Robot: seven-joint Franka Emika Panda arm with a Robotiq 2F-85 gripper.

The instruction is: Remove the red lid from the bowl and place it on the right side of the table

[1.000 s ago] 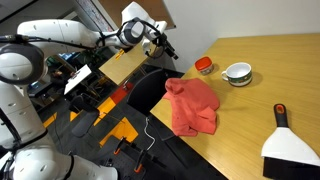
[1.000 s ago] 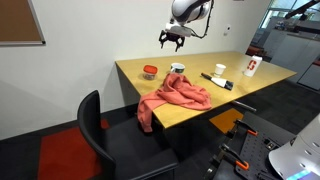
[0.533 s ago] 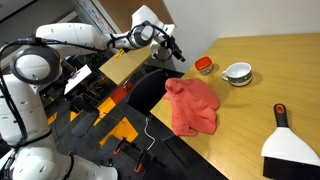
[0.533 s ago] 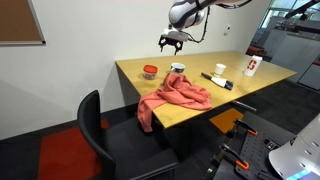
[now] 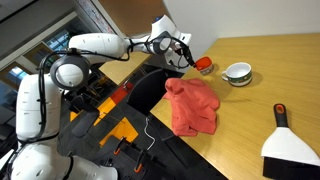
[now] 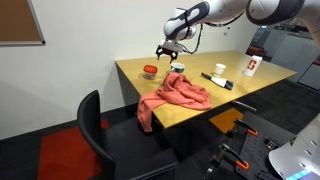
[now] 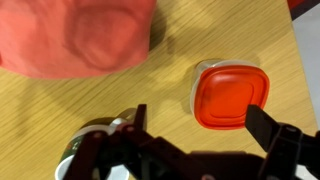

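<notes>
Wrist view: we see the pincer [image 7: 200,125] spread wide, holding nothing. The red lid [image 7: 232,95] sits on the wooden table [image 7: 170,80] just ahead of the pincer. A red cloth [image 7: 80,35] lies farther ahead, off to one side.

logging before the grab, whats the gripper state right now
gripper: open, fingers apart, holding nothing; red lid not yet gripped

One red lid [image 7: 231,95], one white bowl [image 5: 237,72], one red cloth [image 5: 193,105], two cups [image 6: 252,66], one chair [image 6: 95,125].
</notes>
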